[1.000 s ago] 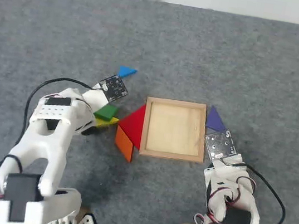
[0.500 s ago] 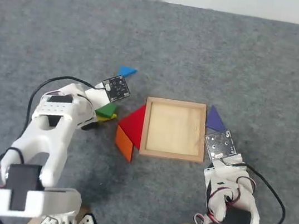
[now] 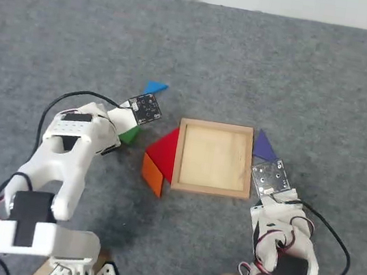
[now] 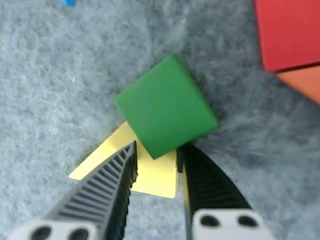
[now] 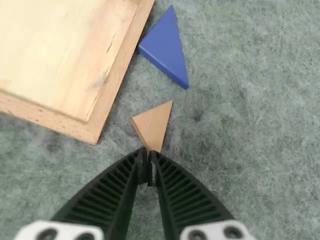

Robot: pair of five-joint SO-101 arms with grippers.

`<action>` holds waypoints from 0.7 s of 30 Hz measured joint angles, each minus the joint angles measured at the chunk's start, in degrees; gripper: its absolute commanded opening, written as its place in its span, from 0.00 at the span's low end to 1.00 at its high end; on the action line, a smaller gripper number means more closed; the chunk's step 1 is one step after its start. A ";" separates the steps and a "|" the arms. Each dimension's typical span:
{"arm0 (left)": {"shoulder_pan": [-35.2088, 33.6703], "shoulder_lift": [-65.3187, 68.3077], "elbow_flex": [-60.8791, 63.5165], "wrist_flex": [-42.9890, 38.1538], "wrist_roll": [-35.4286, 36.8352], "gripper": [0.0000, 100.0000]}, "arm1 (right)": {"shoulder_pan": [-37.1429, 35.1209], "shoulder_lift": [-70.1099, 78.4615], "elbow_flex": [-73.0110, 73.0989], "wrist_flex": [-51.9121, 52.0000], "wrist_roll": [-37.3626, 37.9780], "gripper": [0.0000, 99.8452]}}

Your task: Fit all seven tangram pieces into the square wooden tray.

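My left pincer (image 4: 156,150) is parted only a little, its tips on either side of one corner of the green square (image 4: 165,105). The square lies partly over the yellow triangle (image 4: 152,177) on the desk left of the tray (image 3: 179,154), and I cannot tell whether I squeeze it. My right pincer (image 5: 149,152) is closed tight on nothing, just short of the tan triangle (image 5: 152,125) by the tray's near right corner, with the dark blue triangle (image 5: 165,47) beyond it. The red triangle (image 3: 164,150) lies against the tray's left edge with the orange piece (image 3: 152,173) beside it, and the light blue triangle (image 3: 155,88) lies toward the desk's far edge.
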 measured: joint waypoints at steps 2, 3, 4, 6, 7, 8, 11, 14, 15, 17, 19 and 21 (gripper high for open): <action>0.00 0.00 0.00 0.00 0.00 0.11 | 0.00 0.00 0.00 0.00 0.00 0.01; 0.00 0.18 0.00 0.00 0.00 0.11 | 0.00 0.00 0.00 0.00 0.00 0.01; 0.00 0.18 0.00 0.00 0.00 0.11 | 0.00 0.00 0.00 0.00 0.00 0.01; 0.00 0.18 -0.09 0.88 0.62 0.11 | 0.00 0.00 0.00 0.00 0.00 0.01; -0.09 0.18 -0.35 1.67 1.58 0.10 | 0.00 0.00 0.00 0.00 0.00 0.01; -0.09 0.18 -0.70 2.46 2.64 0.08 | 0.00 0.00 0.00 0.00 0.00 0.01; -0.44 0.18 -1.23 4.84 6.68 0.05 | 0.00 0.00 0.00 0.00 0.00 0.01; -2.02 0.26 -3.25 8.35 12.40 0.05 | 0.00 0.00 0.00 0.00 0.00 0.01; -2.90 0.26 -4.13 9.85 14.86 0.05 | 0.00 0.00 0.00 0.00 0.00 0.01; -4.31 0.35 -6.77 13.36 20.13 0.05 | 0.00 0.00 0.00 0.00 0.00 0.01; -5.01 0.35 -10.37 18.02 26.64 0.06 | 0.00 0.00 0.00 0.00 0.00 0.01; -4.92 0.35 -14.42 23.47 31.91 0.11 | 0.00 0.00 0.00 0.00 0.00 0.01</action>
